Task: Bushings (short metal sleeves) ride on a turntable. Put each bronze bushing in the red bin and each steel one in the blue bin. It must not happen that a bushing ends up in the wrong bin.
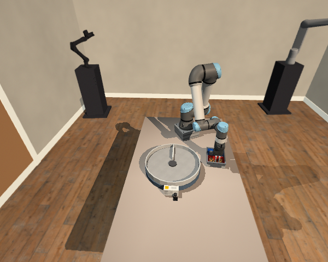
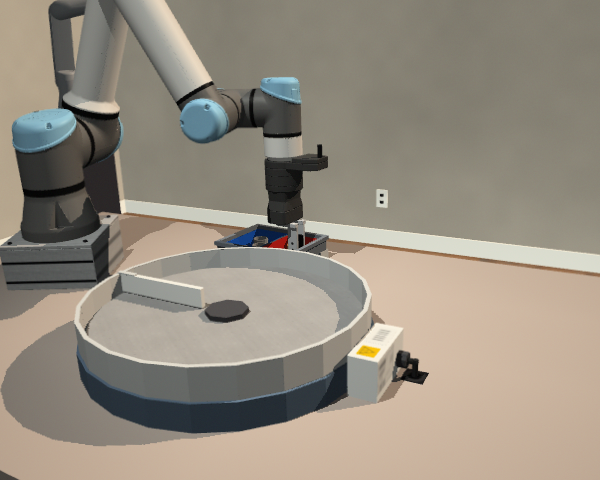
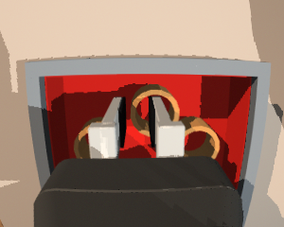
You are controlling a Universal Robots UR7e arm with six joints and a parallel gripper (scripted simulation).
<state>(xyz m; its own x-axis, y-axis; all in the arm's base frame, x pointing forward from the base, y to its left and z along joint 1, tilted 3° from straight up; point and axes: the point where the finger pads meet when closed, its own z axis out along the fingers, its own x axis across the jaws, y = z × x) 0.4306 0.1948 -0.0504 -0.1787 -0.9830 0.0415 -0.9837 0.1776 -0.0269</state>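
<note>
Bronze in the red bin [image 1: 216,163] [image 2: 279,241] [image 3: 147,67]: at least three bronze bushings [image 1: 211,159] [image 3: 176,111] visible there, loose and close together. In the blue bin [image 1: 208,149] [image 2: 241,237], at least one steel bushing [image 2: 260,240] to be seen. On the turntable [image 1: 183,160] [image 2: 285,289], no bushing in view — so probably at or near the end of sorting. Gripper [image 1: 216,158] [image 2: 296,242] [image 3: 137,113] low over the red bin, fingers moderately parted, nothing between them. Left to do, probably: lift straight up without catching the bronze — then check for any late arrival.
</note>
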